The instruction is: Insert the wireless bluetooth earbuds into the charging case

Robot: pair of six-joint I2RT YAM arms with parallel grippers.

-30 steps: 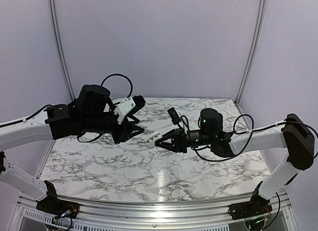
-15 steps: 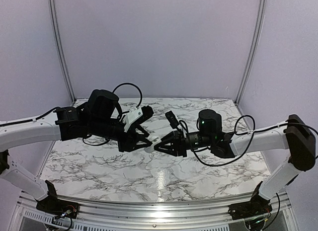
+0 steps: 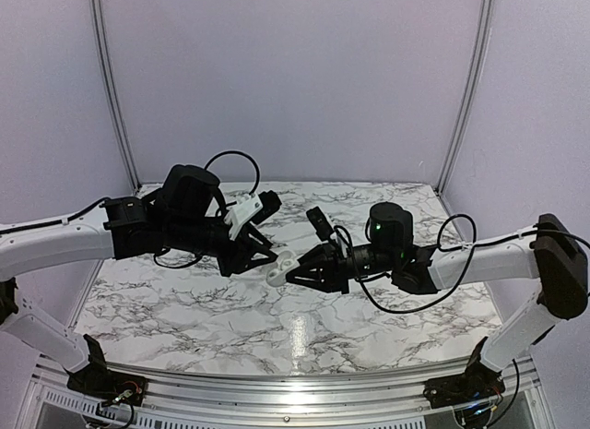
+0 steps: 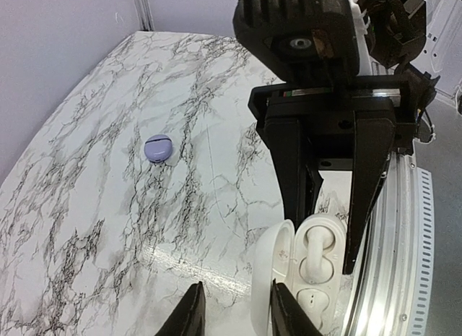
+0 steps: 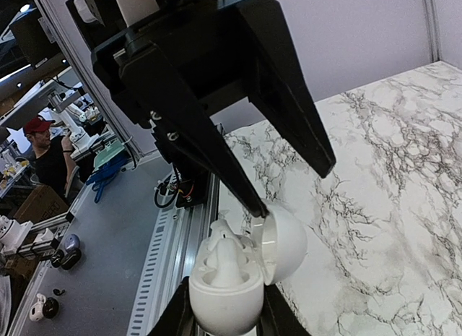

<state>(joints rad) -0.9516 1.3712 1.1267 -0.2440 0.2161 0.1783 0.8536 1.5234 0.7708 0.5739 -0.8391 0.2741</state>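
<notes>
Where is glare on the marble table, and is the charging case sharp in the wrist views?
Top external view: bright glare patch on the white marble table near its front edge. Left wrist view: fainter glare band, white charging case sharp. Right wrist view: case sharp.

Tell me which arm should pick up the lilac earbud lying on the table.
Left, probably. The right gripper is shut on the open white case and is needed to hold it. The left gripper is open with the case's lid between its fingers but not gripped, and the lilac earbud lies in its camera's view.
</notes>
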